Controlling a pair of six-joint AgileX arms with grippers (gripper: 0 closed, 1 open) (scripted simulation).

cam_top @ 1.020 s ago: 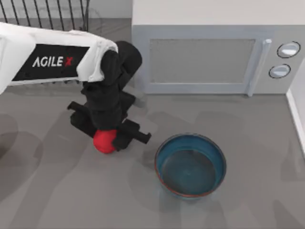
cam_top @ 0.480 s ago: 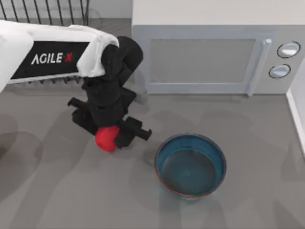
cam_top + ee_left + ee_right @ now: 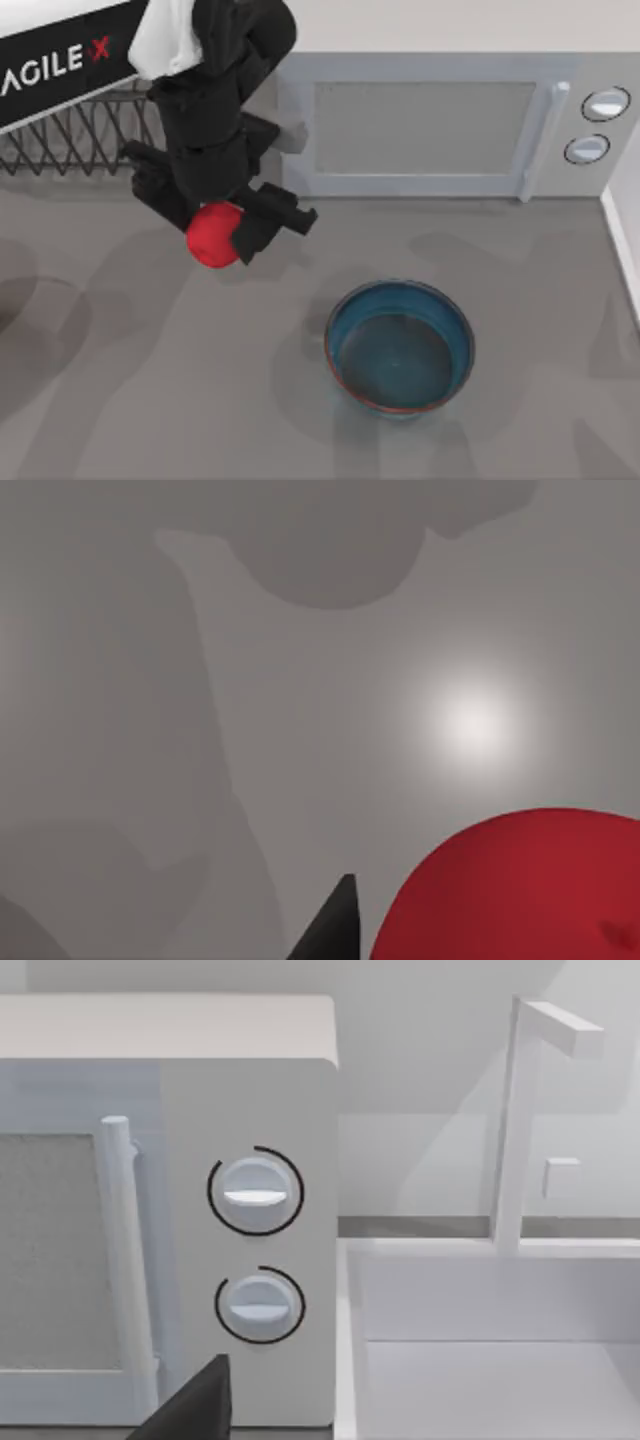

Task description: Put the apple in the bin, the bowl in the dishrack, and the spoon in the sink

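My left claw is gripping the apple, its black fingers closed against the fruit's sides. In the top view it is hanging over the left part of the grey surface, just in front of the dishrack and beside the left corner of the microwave. The arm is reaching in from the top left, and its white shell is covering part of the rack's wires.

In the left wrist view the apple is sitting large and red next to one dark fingertip, with bare surface and soft shadows lying beyond it, so the fruit is looking clear of the surface.

The bowl is standing upright on the surface, well apart from the apple, toward the right and nearer the front edge, below the microwave door. It is holding nothing.

My right wrist camera is facing the microwave's two dials, with the white sink and its faucet just beside the microwave. A dark tip of the right claw is showing there; I cannot tell how far it is open.
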